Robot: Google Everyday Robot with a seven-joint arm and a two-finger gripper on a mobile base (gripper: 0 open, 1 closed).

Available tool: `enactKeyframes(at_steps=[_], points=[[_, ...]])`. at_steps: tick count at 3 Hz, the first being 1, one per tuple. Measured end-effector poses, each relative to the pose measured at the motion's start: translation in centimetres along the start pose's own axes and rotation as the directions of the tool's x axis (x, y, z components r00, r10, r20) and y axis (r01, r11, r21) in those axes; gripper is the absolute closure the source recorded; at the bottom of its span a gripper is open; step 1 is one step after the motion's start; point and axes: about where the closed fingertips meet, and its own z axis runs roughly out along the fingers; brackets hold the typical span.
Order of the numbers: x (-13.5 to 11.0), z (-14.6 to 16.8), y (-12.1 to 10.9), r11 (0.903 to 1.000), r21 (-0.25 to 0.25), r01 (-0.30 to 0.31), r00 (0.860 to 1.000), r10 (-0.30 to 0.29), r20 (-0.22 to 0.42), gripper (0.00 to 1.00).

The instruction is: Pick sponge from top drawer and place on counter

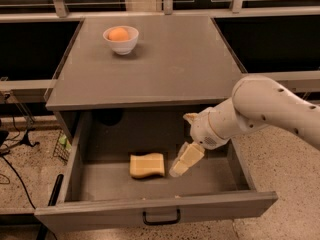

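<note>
Sponge (147, 165) lies flat on the floor of the open top drawer (150, 210), long axis parallel to the drawer front, with the gripper (178, 170) tilted down just beside the sponge's arm-side end, apart from the sponge, fully open.
</note>
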Motion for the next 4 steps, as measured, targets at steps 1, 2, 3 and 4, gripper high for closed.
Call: enactKeyframes(at_steps=[1, 2, 3, 4], points=[[-1.4, 2.5, 1.1, 0.9994, -0.016, 0.030, 0.999, -0.029, 0.040, 0.00], [-2.6, 5.3, 2.7, 0.9970, -0.047, 0.062, 0.997, -0.059, 0.054, 0.00], [-3.7, 8.4, 3.7, 0.9934, -0.074, 0.087, 0.995, -0.084, 0.049, 0.00], [-3.7, 8.4, 3.7, 0.9934, -0.074, 0.087, 0.995, -0.084, 0.049, 0.00]])
